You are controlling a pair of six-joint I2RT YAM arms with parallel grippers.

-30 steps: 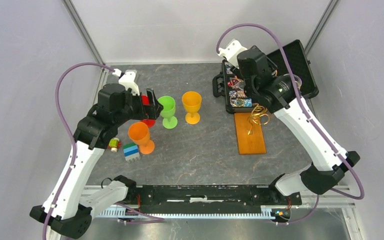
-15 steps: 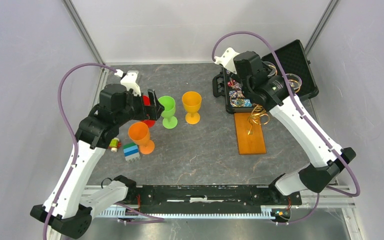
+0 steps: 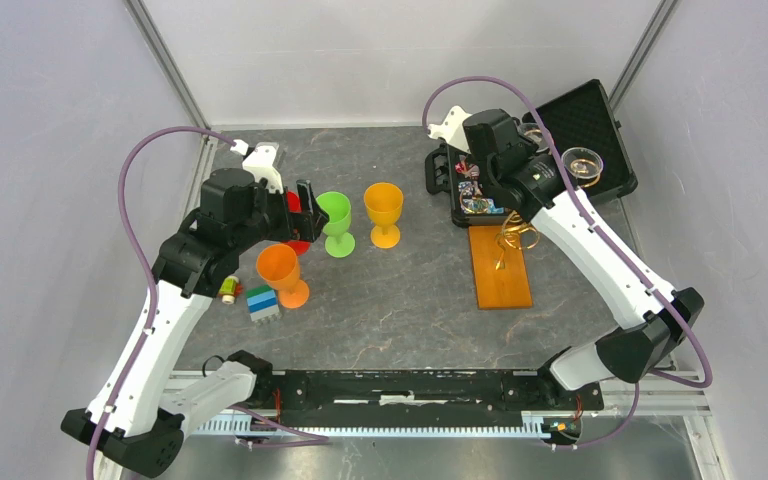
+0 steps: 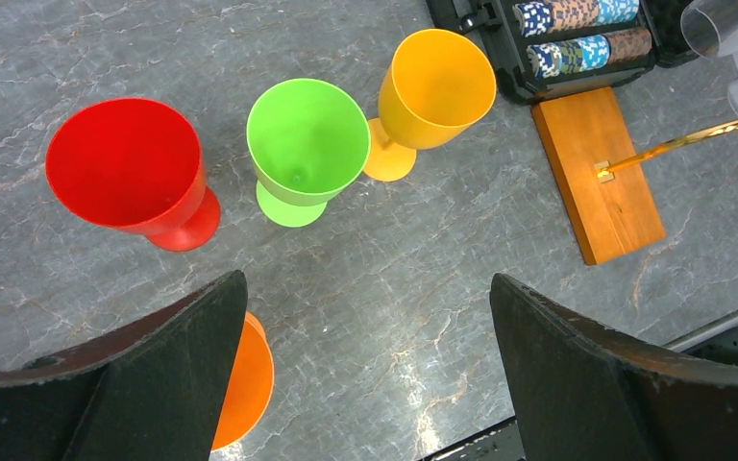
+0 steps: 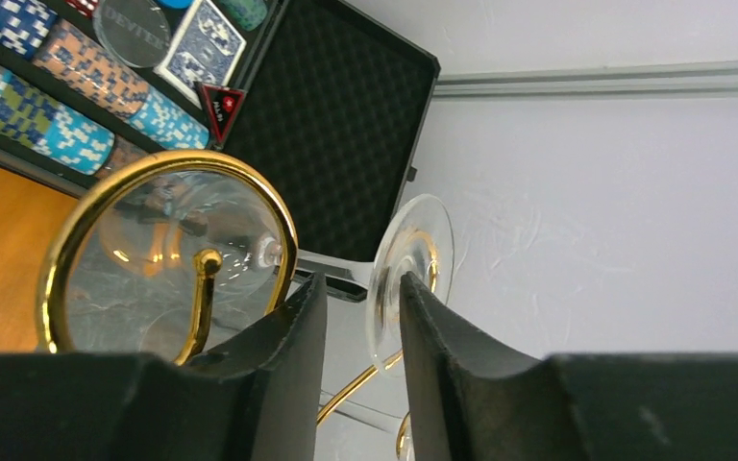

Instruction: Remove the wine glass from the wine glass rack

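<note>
Grey table (image 3: pixel 400 300) under four goblets (image 3: pixel 335 212), wine glass rack (image 3: pixel 500 270), black case (image 3: pixel 585 125), blocks (image 3: pixel 263 303)

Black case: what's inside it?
Rows of poker chips, a card deck, a clear disc, a red triangle. A ring of the wine glass rack covers part of the case.

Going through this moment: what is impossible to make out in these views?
- Top view: the right pincer is hidden under its own wrist.
- Right wrist view: the fingers stand apart by the wine glass stem; contact is unclear. The rack runs off the left edge.
- Left wrist view: the orange cup is mostly behind a finger of the left pincer.
- Top view: the left pincer hides most of the red cup.
</note>
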